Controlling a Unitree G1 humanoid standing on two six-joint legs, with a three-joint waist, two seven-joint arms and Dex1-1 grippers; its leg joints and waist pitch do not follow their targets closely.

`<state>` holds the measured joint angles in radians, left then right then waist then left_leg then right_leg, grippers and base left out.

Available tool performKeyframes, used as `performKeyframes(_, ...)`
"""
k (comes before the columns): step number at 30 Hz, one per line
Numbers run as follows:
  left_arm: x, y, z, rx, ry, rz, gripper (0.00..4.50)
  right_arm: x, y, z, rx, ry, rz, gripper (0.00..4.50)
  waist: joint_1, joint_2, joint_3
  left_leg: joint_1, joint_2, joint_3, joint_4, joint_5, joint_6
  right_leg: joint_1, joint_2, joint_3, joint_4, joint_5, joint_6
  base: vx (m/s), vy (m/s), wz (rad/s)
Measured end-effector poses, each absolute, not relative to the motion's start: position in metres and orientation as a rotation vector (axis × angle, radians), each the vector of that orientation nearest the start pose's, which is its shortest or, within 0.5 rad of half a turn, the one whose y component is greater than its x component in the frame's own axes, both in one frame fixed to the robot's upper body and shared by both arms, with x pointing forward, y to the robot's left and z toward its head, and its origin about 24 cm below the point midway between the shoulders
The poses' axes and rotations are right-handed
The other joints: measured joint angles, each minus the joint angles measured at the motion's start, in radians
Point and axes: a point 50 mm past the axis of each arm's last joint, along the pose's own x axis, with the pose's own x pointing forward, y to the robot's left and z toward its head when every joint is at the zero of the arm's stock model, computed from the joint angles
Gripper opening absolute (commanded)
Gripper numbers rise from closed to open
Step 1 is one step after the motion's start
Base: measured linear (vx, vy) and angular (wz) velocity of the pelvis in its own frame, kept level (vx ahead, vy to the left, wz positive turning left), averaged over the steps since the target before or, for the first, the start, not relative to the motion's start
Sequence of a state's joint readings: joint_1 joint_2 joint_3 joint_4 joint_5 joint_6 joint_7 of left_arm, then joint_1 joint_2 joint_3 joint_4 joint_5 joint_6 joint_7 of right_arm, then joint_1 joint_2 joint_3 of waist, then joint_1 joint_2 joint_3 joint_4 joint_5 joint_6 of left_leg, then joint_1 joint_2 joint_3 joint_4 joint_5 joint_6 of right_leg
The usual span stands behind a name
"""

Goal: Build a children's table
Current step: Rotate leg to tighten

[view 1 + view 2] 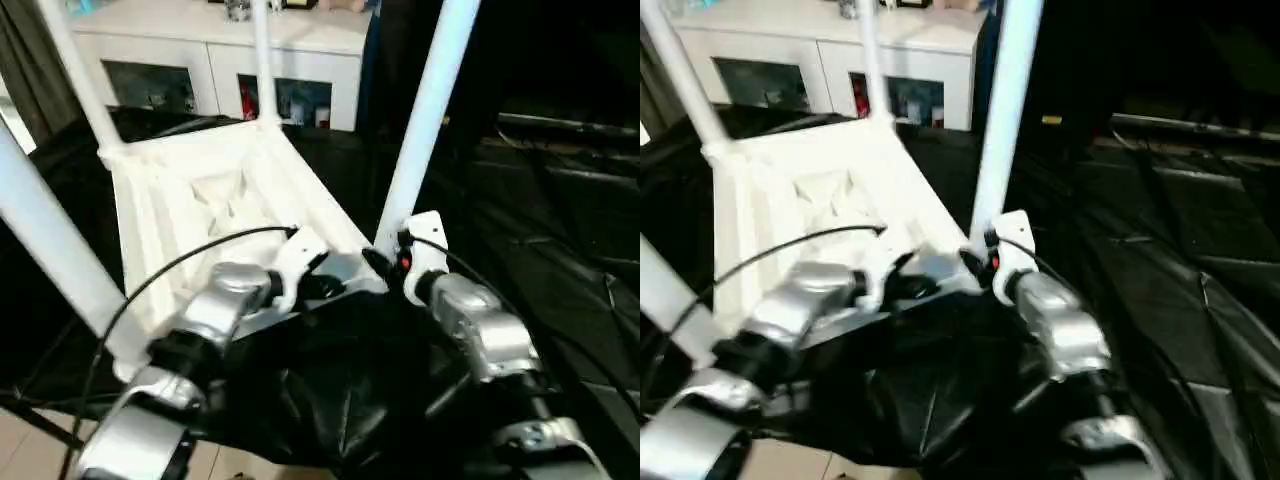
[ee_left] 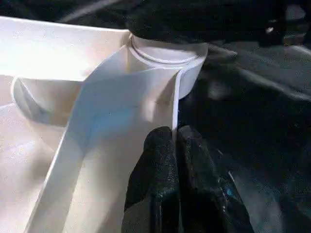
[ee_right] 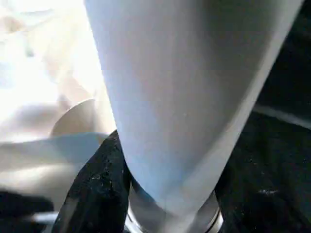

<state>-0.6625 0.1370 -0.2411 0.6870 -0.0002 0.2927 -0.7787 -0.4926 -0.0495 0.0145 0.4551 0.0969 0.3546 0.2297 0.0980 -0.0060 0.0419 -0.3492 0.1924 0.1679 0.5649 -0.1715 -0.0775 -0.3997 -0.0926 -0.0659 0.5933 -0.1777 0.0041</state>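
table top (image 1: 200, 200) is lying upside down on the black sheet (image 1: 560, 300), ribbed underside facing up, just ahead of both grippers. four white legs are standing up from its corners: far-left leg (image 1: 80, 75), far-right leg (image 1: 262, 60), near-left leg (image 1: 50, 255), and near-right leg (image 1: 425, 120), which is rising right at the right gripper (image 1: 385, 262). right gripper is clamping the base of that near-right leg, black fingers (image 3: 97, 189) sitting on either side of the tube where it is meeting the corner socket (image 2: 165, 53). left gripper (image 2: 175, 133) is closed with fingers pressed together, tips touching the thin rim rib just beside the same socket, seemingly steadying the top. white cabinet (image 1: 230, 60) is standing beyond the table. judging progress: all four legs are looking placed, so task is nearly done; what's probably left is seating this last leg fully, letting go, and flipping the table upright. cannot tell if the leg is fully home.
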Motion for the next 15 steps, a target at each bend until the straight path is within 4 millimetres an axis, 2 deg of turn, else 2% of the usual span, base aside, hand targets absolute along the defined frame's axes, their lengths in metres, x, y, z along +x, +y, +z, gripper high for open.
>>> performKeyframes(3, 0.335, 0.073, 0.042, 0.217, 0.45, -0.99, 0.0, 0.336, -0.109, 0.043, 0.014, 0.327, 0.341, 1.96, 0.001, 0.001, 0.0, -0.001, -0.001, 0.001, 0.0, 0.0, 0.0, 0.0, 0.0, 0.002, 0.0, 0.0, 0.0, 0.0, 0.0, 0.0)
performKeyframes(7, 0.335, 0.077, 0.043, 0.249, 0.437, -1.019, 0.0, 0.336, -0.11, 0.044, 0.019, 0.316, 0.376, 1.96, 0.001, 0.002, 0.0, -0.001, 0.0, 0.001, -0.003, 0.0, 0.0, 0.0, 0.0, 0.002, 0.002, 0.003, 0.0, 0.0, 0.0, 0.0)
performKeyframes(8, 0.335, 0.078, 0.044, 0.254, 0.437, -1.027, 0.0, 0.335, -0.11, 0.044, 0.021, 0.314, 0.389, 2.3, 0.0, 0.002, 0.0, -0.001, 0.0, 0.001, -0.004, 0.0, 0.0, 0.0, 0.0, 0.001, 0.002, 0.003, 0.0, 0.0, 0.0, 0.0)
performKeyframes(10, 0.334, 0.081, 0.045, 0.258, 0.434, -1.054, 0.0, 0.333, -0.112, 0.045, 0.02, 0.305, 0.424, 2.64, -0.001, 0.002, 0.0, -0.001, 0.0, 0.001, -0.008, 0.0, 0.0, -0.001, 0.001, 0.001, 0.002, 0.003, -0.001, 0.0, 0.0, 0.0)
performKeyframes(15, 0.33, 0.096, 0.046, 0.262, 0.444, -1.13, 0.0, 0.323, -0.123, 0.05, -0.03, 0.313, 0.633, 2.73, -0.003, 0.004, 0.001, -0.002, 0.0, 0.001, -0.01, -0.001, -0.001, -0.002, 0.001, 0.0, 0.001, 0.004, -0.005, 0.0, 0.0, 0.0)
